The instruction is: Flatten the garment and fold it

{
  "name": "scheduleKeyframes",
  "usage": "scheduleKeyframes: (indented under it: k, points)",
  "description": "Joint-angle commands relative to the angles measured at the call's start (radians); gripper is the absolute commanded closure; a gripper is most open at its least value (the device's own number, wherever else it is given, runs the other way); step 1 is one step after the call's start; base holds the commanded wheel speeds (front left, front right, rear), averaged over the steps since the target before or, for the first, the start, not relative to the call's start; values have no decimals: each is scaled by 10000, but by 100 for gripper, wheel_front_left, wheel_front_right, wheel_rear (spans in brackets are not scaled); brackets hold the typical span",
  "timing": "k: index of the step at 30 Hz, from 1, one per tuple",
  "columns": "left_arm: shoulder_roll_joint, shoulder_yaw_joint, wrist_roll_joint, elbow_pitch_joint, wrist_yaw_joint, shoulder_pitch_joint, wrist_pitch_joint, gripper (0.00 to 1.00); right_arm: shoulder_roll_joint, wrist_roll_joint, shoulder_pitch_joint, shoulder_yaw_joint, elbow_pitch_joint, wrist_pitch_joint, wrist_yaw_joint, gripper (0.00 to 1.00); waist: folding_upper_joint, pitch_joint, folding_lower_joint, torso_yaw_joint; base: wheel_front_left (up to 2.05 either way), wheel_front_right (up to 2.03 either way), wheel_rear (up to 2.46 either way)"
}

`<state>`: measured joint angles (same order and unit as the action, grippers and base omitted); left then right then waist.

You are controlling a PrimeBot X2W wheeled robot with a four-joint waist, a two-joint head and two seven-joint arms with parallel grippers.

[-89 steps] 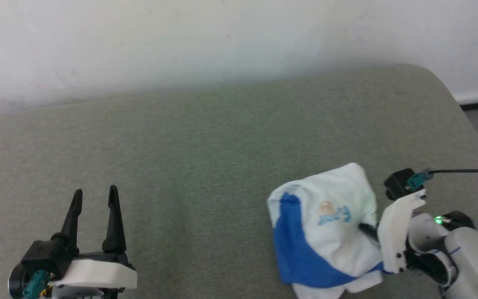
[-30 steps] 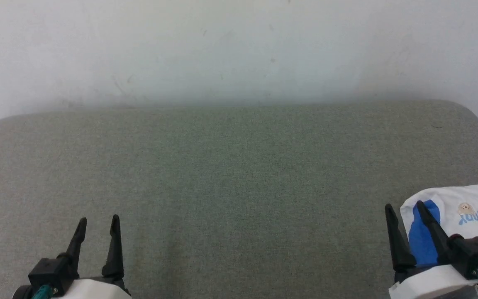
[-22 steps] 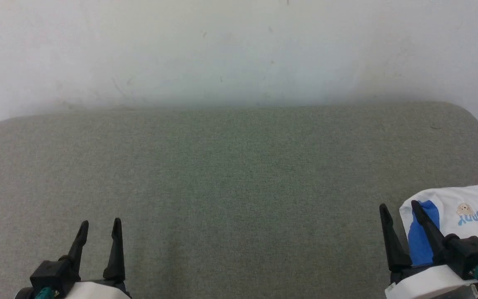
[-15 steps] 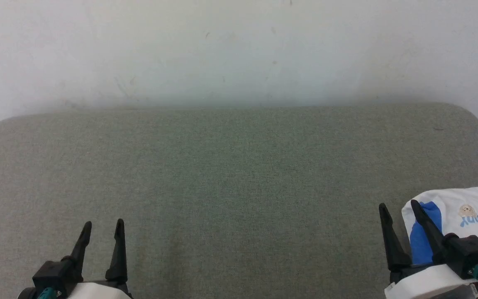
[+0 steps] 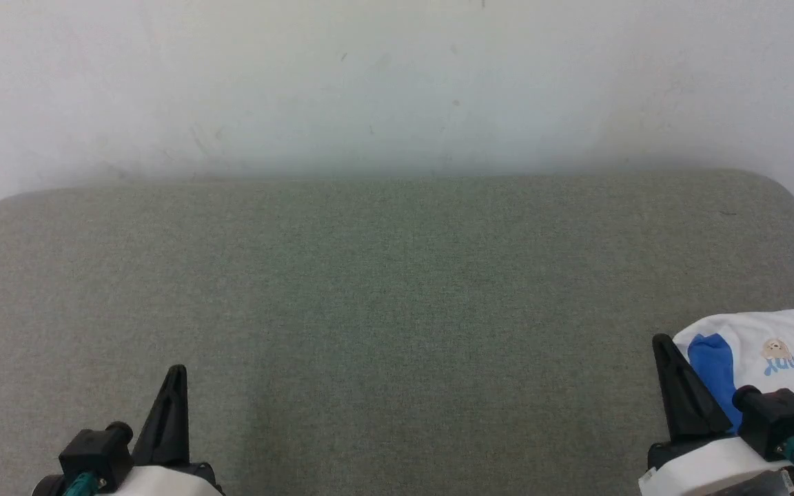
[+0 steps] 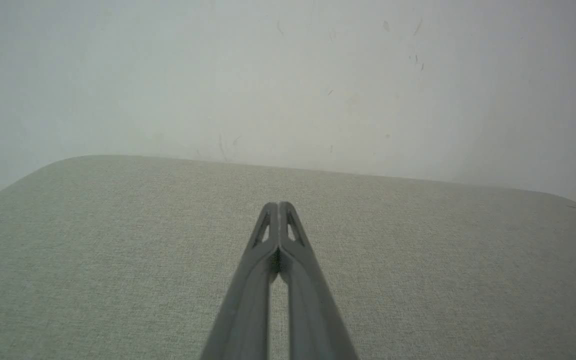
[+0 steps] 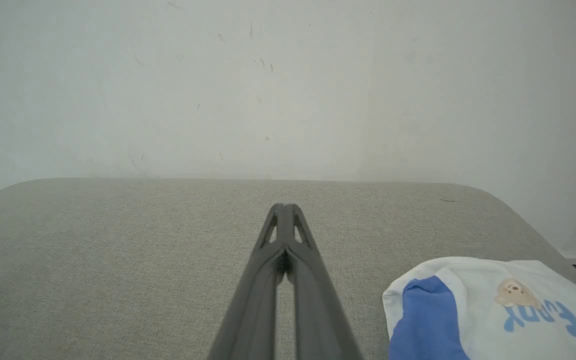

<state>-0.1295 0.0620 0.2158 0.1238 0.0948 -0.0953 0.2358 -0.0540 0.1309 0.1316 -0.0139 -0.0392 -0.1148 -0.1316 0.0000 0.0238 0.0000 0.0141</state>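
**Garment [image 5: 776, 331] folded at the tabletop's [image 5: 397, 289] near right**

Grey-green fabric covers the round-cornered tabletop, which meets a scuffed white wall [image 5: 397, 83]. The garment lies in a folded packet: white cloth, a blue patch [image 5: 713, 358] on its left, blue lettering [image 5: 791, 363] and a tan figure [image 5: 775, 347] facing up. The right pincer [image 5: 660, 341] sits just left of it, fingers pressed together, empty, pointing at the wall. The left pincer [image 5: 175, 375], likewise closed, rests well apart at the near left.

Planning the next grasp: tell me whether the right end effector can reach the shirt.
Probably yes: the shirt lies close beside the shut right end effector, with nothing between them.
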Motion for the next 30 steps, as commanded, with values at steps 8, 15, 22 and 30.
scheduleKeyframes:
  k: [8, 15, 22, 30]
  points:
    - [82, -63, -294, -136, -123, 140, -188, 100, 7, -157, -180, 19, 49, 106, 1, 100, 0, -17, 0, -10, 0, 0, 0]
    - [129, -99, -417, -209, -178, 193, -331, 100, 9, -233, -255, 27, 72, 175, 2, 100, 0, -32, 0, -19, 0, 0, 0]
    - [175, -136, -540, -281, -232, 247, -473, 100, 11, -308, -329, 35, 94, 243, 2, 100, 0, -46, 0, -27, 0, 0, 0]
    - [229, -178, -680, -364, -294, 308, -637, 100, 13, -395, -415, 44, 120, 322, 3, 100, 0, -63, 0, -37, 0, 0, 0]
